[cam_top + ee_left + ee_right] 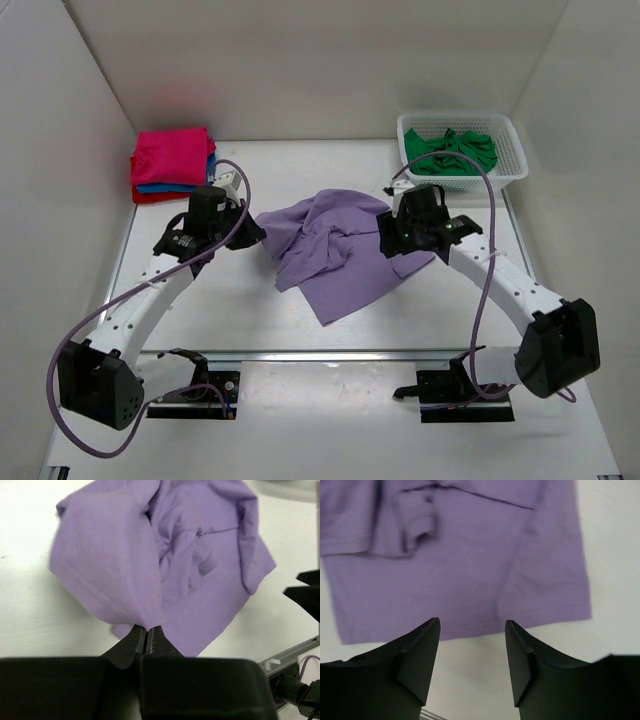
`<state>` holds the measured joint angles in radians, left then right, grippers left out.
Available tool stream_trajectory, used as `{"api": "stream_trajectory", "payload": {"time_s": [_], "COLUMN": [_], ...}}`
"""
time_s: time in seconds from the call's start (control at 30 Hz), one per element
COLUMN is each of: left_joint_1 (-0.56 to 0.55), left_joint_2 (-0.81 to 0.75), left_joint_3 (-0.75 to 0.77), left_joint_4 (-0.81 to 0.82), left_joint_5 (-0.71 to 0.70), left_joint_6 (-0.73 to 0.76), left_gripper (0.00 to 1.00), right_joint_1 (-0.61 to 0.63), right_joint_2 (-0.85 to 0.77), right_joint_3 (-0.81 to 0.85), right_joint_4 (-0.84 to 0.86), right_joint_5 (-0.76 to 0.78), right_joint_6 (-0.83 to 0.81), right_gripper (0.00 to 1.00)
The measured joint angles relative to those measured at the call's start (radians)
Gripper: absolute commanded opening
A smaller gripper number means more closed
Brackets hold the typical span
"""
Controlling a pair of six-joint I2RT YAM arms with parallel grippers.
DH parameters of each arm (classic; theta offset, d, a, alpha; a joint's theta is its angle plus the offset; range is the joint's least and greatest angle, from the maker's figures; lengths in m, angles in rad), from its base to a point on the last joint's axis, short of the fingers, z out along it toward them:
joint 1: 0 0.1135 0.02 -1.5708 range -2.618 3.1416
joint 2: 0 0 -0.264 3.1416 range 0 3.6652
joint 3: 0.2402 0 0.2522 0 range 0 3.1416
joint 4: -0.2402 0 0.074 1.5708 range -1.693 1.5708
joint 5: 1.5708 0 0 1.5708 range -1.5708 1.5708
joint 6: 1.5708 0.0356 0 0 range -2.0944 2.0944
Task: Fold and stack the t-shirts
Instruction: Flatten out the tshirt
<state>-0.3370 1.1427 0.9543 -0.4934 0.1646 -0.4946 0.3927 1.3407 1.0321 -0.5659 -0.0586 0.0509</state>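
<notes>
Hidden in the top view: the tips of the left gripper (245, 232) and the right gripper (392, 240) are masked by their own wrist housings.
Cut off: in the right wrist view the lilac t-shirt (335, 255) runs out of frame at the top and left, and the picture is slightly blurred.
Hard to make out: the blue t-shirt (160, 187) and the red t-shirt (150, 197) are seen only as thin edges under the magenta t-shirt (172, 155).
Partly screened: the green t-shirt (452, 152) is bunched inside the white lattice basket (510, 150), so its shape cannot be told.
Lilac t-shirt, look: it is rumpled, with its upper part gathered into folds and a sleeve turned over; a flatter hem section is spread toward the near right.
Lilac t-shirt, place: it is laid at the middle of the white table (300, 320), between the two grippers.
Folded stack, place: it is set at the far left corner, well apart from the lilac t-shirt.
Basket, place: it is set at the far right corner.
Left gripper: its fingers are pressed together on a fold at the left edge of the lilac t-shirt, and the cloth is lifted into a ridge there.
Right gripper: its fingers are held apart with nothing between them, above the shirt's right hem.
Left arm (150, 290): it is reached forward and angled inward toward the shirt.
Right arm (500, 280): it is reached forward and angled inward likewise.
</notes>
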Motion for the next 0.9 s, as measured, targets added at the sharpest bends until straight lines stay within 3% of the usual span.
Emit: {"api": "stream_trajectory", "payload": {"time_s": [0.3, 0.5, 0.9], "left_joint_1": [0.032, 0.075, 0.115], "left_joint_2": [0.060, 0.058, 0.058], "left_joint_3": [-0.030, -0.030, -0.032], "left_joint_4": [-0.028, -0.033, -0.034], "left_joint_5": [0.003, 0.004, 0.024], "left_joint_6": [-0.007, -0.003, 0.005], "left_gripper": [0.00, 0.00, 0.00], "right_joint_1": [0.365, 0.467, 0.613], "right_joint_2": [-0.037, 0.086, 0.271], "right_joint_3": [-0.159, -0.229, -0.169], "right_joint_4": [0.205, 0.289, 0.332], "right_joint_5": [-0.101, -0.128, -0.101], "right_joint_6": [0.141, 0.232, 0.286], "right_gripper": [0.43, 0.51, 0.48]}}
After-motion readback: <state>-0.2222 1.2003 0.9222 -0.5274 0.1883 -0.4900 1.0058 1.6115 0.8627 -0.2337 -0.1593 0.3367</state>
